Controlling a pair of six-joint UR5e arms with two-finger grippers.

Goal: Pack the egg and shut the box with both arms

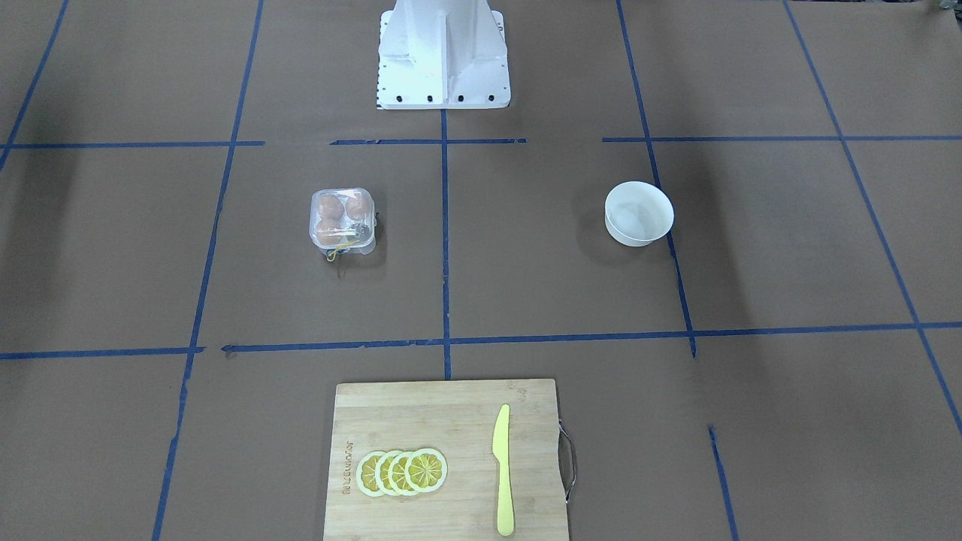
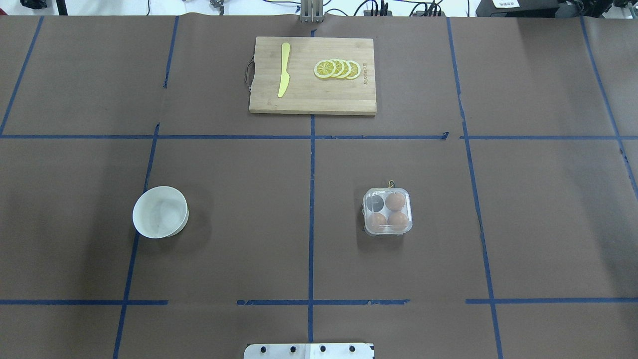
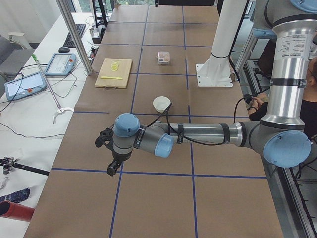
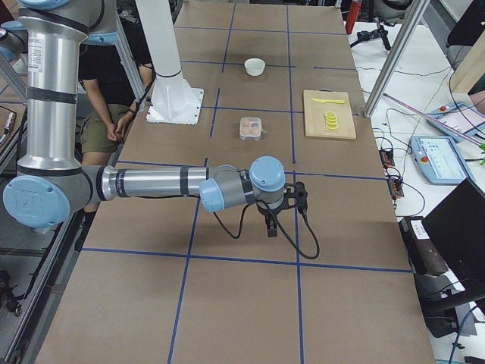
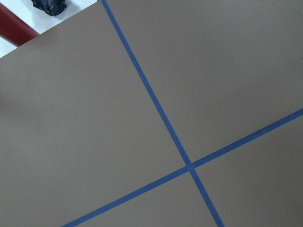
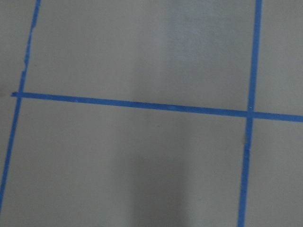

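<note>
The clear box [image 2: 388,212] sits on the brown table, right of the centre line, with its lid down over the cells. Three orange-brown eggs [image 2: 395,201] lie in it and one cell is empty. It also shows in the front view [image 1: 342,219]. Both arms are far from it, outside the overhead and front views. The left gripper [image 3: 113,168] hangs over bare table in the exterior left view. The right gripper [image 4: 271,226] hangs over bare table in the exterior right view. I cannot tell whether either is open or shut. The right wrist view shows only table and blue tape.
An empty white bowl [image 2: 160,212] stands left of the centre line. A wooden cutting board [image 2: 313,102] at the far edge carries lemon slices [image 2: 338,69] and a yellow knife [image 2: 284,70]. The white pedestal [image 1: 443,56] stands at the robot's side.
</note>
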